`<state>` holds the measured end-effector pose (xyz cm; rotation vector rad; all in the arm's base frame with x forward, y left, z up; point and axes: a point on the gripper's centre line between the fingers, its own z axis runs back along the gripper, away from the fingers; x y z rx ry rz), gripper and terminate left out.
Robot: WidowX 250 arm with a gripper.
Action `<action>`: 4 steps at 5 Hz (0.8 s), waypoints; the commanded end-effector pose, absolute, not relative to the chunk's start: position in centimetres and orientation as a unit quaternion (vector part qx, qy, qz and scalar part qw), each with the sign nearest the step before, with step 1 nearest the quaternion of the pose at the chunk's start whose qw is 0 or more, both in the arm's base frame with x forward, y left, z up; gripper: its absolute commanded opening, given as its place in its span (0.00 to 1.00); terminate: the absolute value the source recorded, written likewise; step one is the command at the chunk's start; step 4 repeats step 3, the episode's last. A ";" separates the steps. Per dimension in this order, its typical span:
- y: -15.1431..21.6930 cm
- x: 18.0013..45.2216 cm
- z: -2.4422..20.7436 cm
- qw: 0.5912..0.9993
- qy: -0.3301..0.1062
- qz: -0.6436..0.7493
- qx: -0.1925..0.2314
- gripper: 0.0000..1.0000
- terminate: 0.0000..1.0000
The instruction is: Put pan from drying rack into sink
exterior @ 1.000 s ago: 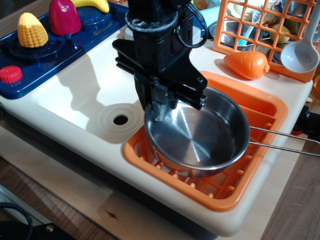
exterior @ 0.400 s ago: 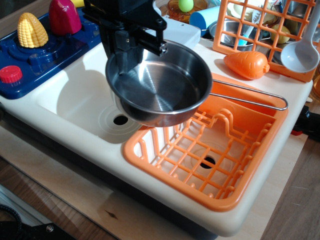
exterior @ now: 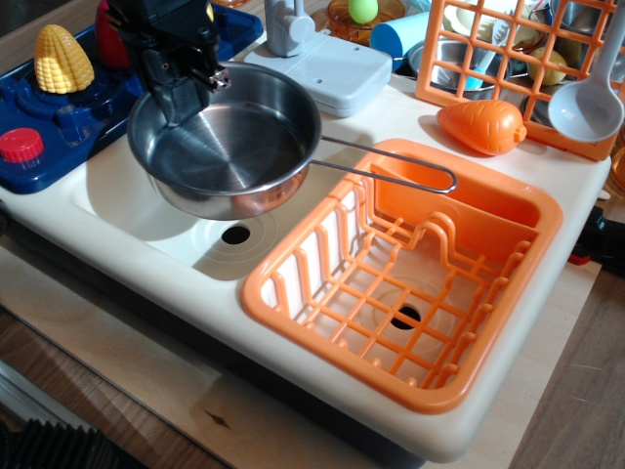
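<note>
While the gripper [exterior: 184, 86] clamps the far-left rim of the pan [exterior: 227, 142], the carry step is nearly done: the pan hangs over the sink [exterior: 117, 191], its bowl right of and below the jaws, clear of the drying rack [exterior: 400, 283]. Next it needs lowering, then letting go.

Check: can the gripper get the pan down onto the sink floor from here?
Probably yes. The gripper holds the pan by its rim above the sink, whose visible floor is bare; the handle overhangs the drying rack without seeming to touch it.
</note>
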<state>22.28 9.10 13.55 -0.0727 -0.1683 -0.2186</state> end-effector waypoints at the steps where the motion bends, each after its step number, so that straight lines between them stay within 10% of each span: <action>1: 10.5 22.7 14.5 0.987 -0.112 -0.114 -0.035 1.00 0.00; 2: 10.5 22.7 14.5 0.987 -0.112 -0.114 -0.035 1.00 0.00; 3: 10.5 22.7 14.5 0.987 -0.112 -0.114 -0.035 1.00 1.00; 4: 10.5 22.7 14.5 0.987 -0.112 -0.114 -0.035 1.00 1.00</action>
